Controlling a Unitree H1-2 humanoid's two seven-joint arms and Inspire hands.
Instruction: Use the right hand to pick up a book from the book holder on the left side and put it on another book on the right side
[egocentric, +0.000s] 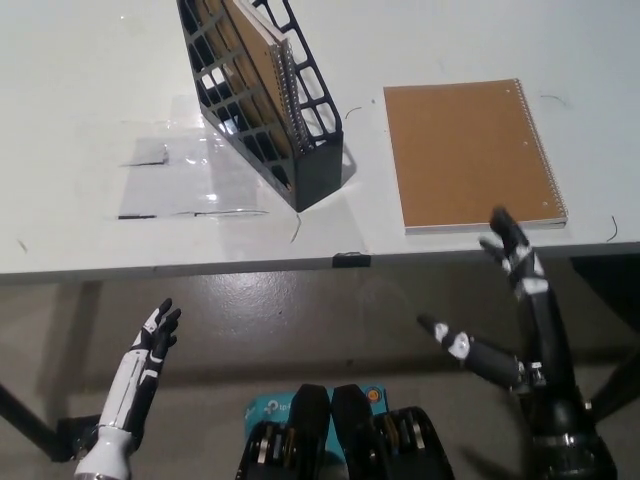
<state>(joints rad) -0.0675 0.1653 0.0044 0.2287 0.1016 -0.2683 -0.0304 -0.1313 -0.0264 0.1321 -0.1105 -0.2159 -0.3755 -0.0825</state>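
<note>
Matt brown card covers the spiral-bound book (470, 155); the black book holder (262, 95) looks plastic.

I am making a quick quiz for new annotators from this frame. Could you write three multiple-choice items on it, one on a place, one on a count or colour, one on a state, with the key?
1. Where does the flat brown spiral-bound notebook lie relative to the black lattice plastic book holder?
A. to its right on the white table
B. inside it
C. on the floor

2. What colour is the right robot hand?
A. white
B. black
C. red

3. What is the state of the right robot hand?
A. shut on a book
B. open, holding nothing
C. resting inside the holder

Key: 1 A, the notebook lies flat on the tabletop right of the holder. 2 B, it is black, while the left robot hand at lower left is white. 3 B, its fingers are spread at the table's near edge, touching no book; spiral-bound books stand in the holder.
</note>
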